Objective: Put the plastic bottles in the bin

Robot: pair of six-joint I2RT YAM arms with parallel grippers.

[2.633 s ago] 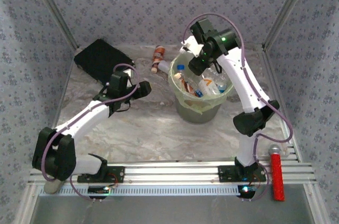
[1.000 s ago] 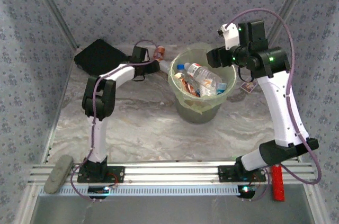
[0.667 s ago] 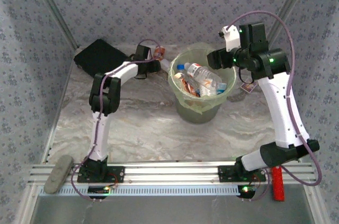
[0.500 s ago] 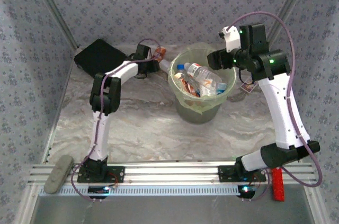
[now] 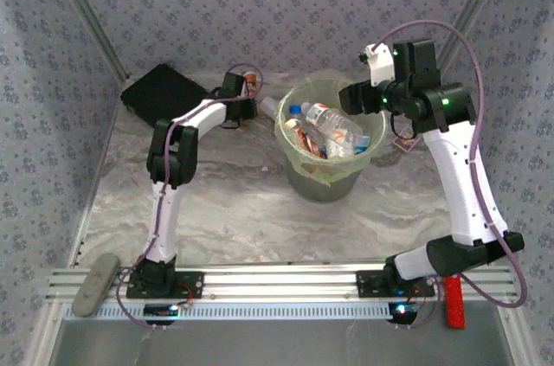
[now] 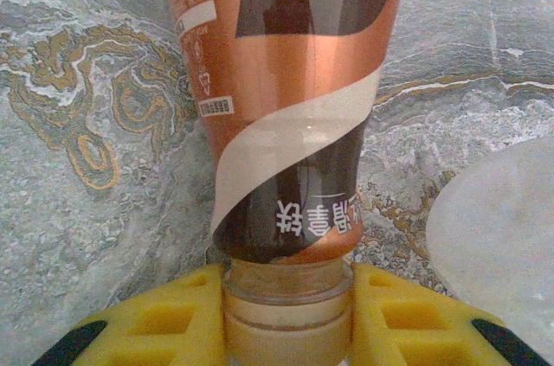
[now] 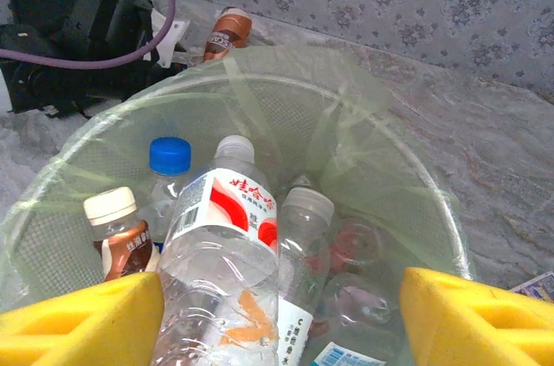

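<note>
Copper-labelled bottle [image 6: 286, 124] lying on the marbled surface [image 6: 86, 124] just left of the bin [image 5: 299, 167]. Pinched at its narrow clear end by the left tool [image 6: 287, 318], yellow pads tight on both sides.

Grip far out at one end, so likely to swing or droop once lifted. May twist out between the pads if raised fast. Smooth round plastic with little to bite on: could squirt forward under the squeeze.

Pale round thing [image 6: 493, 236] just right of the bottle, unclear what. Might get nudged on the way up.

Bin rim high and close by: danger of clipping it on a low carry, tipping the bin or snagging its thin liner.

Right tool [image 7: 277, 314] hovering over the bin, pads wide apart and nothing between them, above the bottles [image 7: 225, 245] already inside. Risk of the two arms meeting over the rim unless drawn aside first.
</note>
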